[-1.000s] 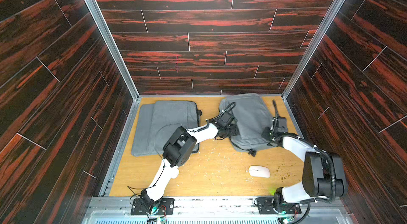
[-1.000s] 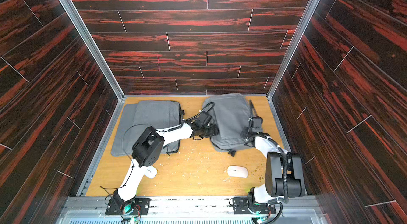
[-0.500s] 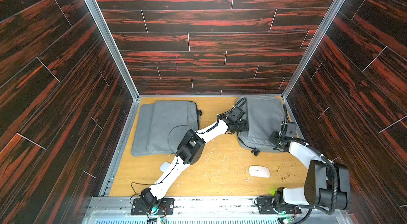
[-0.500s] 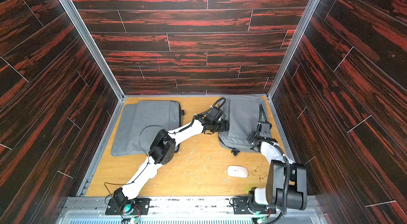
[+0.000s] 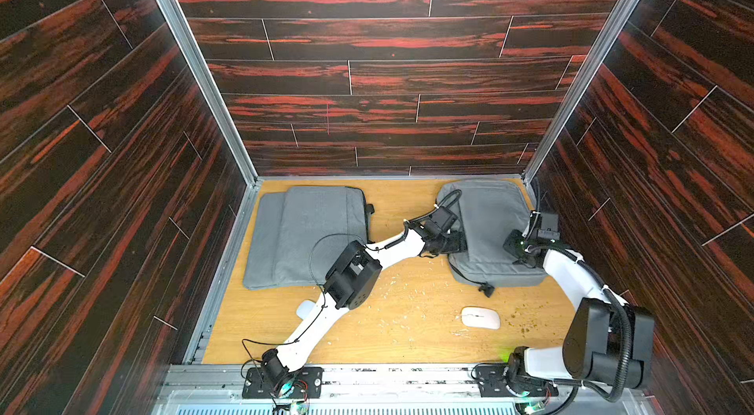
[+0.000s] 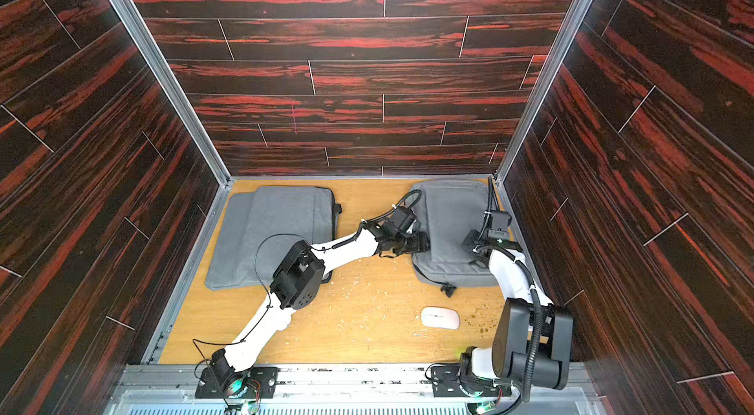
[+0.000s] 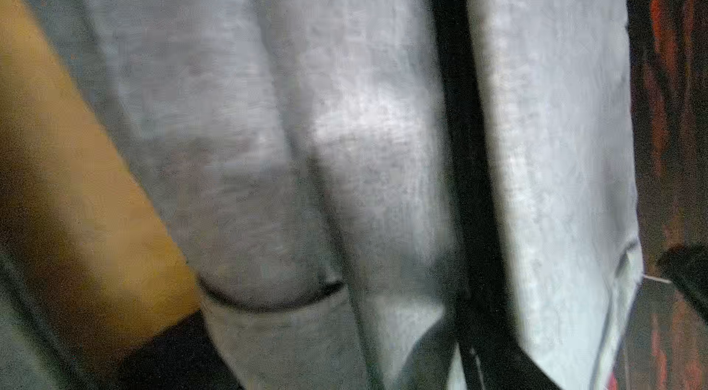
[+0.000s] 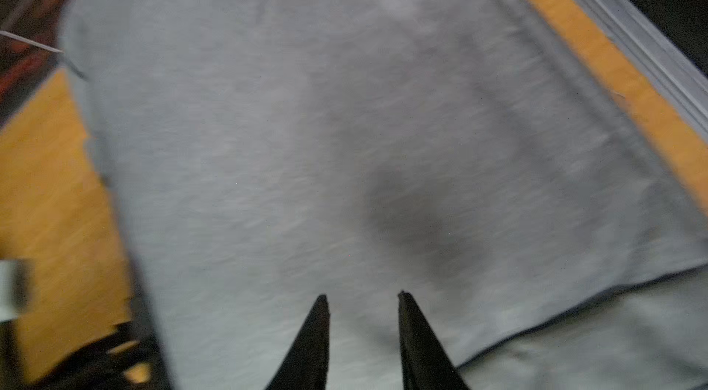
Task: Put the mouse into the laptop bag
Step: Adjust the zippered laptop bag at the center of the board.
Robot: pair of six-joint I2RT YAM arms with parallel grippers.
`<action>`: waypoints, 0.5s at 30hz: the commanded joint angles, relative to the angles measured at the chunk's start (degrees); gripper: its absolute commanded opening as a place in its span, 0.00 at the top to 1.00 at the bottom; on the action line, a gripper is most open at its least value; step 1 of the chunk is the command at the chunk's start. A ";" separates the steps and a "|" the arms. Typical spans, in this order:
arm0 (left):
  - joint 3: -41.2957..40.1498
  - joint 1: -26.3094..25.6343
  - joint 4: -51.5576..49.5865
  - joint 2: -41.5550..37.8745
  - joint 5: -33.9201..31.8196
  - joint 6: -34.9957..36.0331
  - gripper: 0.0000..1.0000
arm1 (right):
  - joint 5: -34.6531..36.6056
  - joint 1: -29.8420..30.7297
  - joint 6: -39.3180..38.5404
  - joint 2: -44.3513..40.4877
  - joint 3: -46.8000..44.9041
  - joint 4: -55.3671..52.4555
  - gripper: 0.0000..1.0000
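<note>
Laptop bag (image 5: 491, 225) now lies close to the right wall and back corner, having slid there from nearer the middle of the worktop (image 5: 408, 323) a second ago. The mouse (image 5: 480, 318) (image 6: 440, 318) has not moved. It sits on bare wood in front of the bag, apart from it and outside it. The left arm has stretched further, and its end effector (image 5: 456, 243) is at the bag's left edge. Whether it grips the fabric or only presses it cannot be told. The right end effector (image 8: 362, 296), whose fingertips show only in the right wrist view, hovers over the bag with its tips a little apart and nothing between them. The left wrist view alone shows a black band (image 7: 467, 177) crossing the grey cloth. A second grey bag (image 5: 310, 237) lies by the left wall. Open wood separates the two bags and surrounds the mouse. A small white object (image 5: 305, 309) is in view beside the left arm.
</note>
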 commanded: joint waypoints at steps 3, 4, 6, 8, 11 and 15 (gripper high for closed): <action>9.74 -2.61 -6.10 4.22 1.25 0.16 0.22 | -6.54 -0.18 -0.58 -7.94 0.45 -3.41 0.67; 10.80 -2.59 -6.64 4.71 0.77 0.23 0.22 | -7.21 -0.21 -0.66 -8.95 0.37 -3.78 0.66; 11.90 -2.51 -7.97 5.08 -0.47 1.08 0.22 | -8.79 -0.10 -0.93 -10.57 -0.10 -3.74 0.66; 11.91 -2.27 -9.36 4.57 -1.01 2.00 0.22 | -11.33 0.15 -2.04 -11.99 -1.02 -2.71 0.67; 9.36 -1.46 -10.92 1.81 -1.42 3.28 0.22 | -13.20 2.24 -3.01 -13.22 -1.50 -1.40 0.65; -1.55 0.12 -8.30 -7.78 -4.17 4.60 0.21 | -10.29 9.53 -2.95 -11.97 0.93 -1.31 0.64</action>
